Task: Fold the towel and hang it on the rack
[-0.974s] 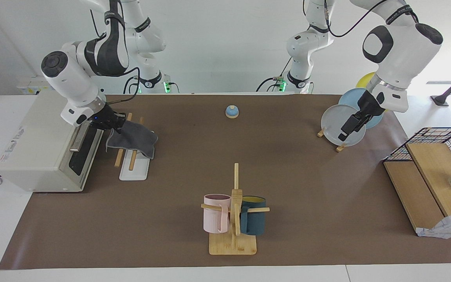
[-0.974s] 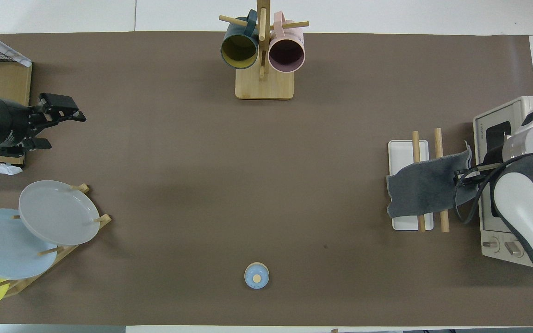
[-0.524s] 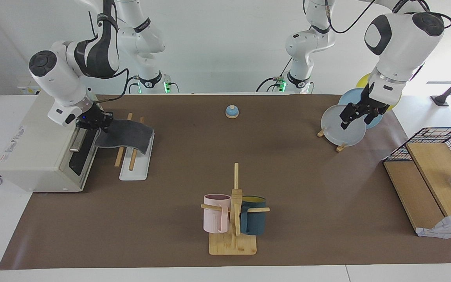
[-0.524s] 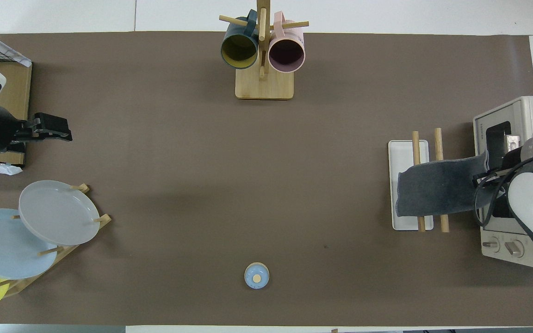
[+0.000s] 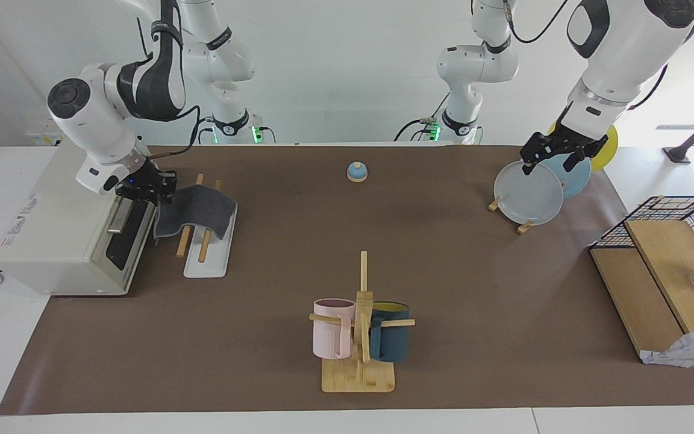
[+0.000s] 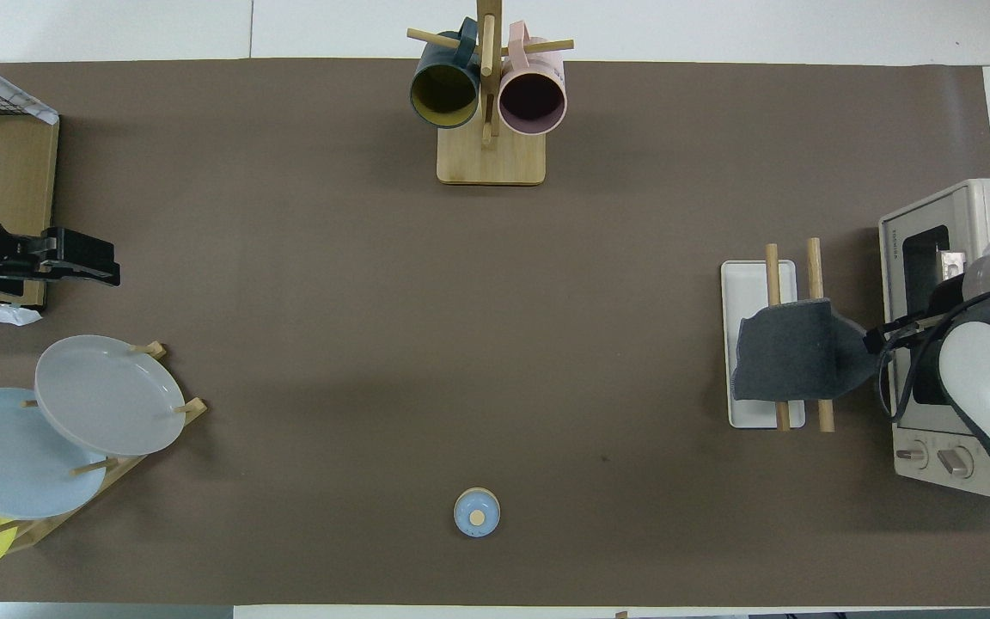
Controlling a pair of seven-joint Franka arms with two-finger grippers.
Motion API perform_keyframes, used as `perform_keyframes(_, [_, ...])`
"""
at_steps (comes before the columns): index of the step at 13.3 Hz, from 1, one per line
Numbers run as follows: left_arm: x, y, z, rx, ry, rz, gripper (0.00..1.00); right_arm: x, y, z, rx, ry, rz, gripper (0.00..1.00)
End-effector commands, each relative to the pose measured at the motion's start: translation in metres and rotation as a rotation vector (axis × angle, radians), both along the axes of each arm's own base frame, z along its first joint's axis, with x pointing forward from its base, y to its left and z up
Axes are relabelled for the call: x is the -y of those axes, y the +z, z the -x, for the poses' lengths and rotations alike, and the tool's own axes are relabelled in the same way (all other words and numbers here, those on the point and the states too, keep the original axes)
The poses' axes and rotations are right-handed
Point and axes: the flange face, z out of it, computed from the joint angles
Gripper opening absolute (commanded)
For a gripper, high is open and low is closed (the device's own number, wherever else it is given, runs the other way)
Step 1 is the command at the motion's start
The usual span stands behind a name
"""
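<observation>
Facing view, toaster oven [image 5: 52, 229] beside rack [image 5: 205, 253]

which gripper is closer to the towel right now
The right gripper: it is at the edge of the towel draped over the rack. The left gripper hangs beside the plates, at the table's other end.

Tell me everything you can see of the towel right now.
The towel is a soft dark grey cloth; only its grey face shows. It lies draped across both wooden rods of the rack, sagging off each side, over the rack's white base, beside the toaster oven. The right gripper is at its oven-side edge; whether it grips there I cannot tell.
</observation>
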Motion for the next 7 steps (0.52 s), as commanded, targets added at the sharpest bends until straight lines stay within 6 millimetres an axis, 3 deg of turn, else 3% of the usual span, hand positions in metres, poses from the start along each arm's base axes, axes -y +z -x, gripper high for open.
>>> perform_keyframes(1, [0.0, -0.009, 0.0, -0.033, -0.028, -0.021, 1.0, 0.001, 0.003, 0.005, 0.014, 0.009, 0.016, 1.0])
perform_keyframes(7, [0.006, -0.007, -0.005, -0.034, -0.065, -0.02, 1.0, 0.01, 0.019, 0.0, 0.038, -0.01, 0.02, 1.0])
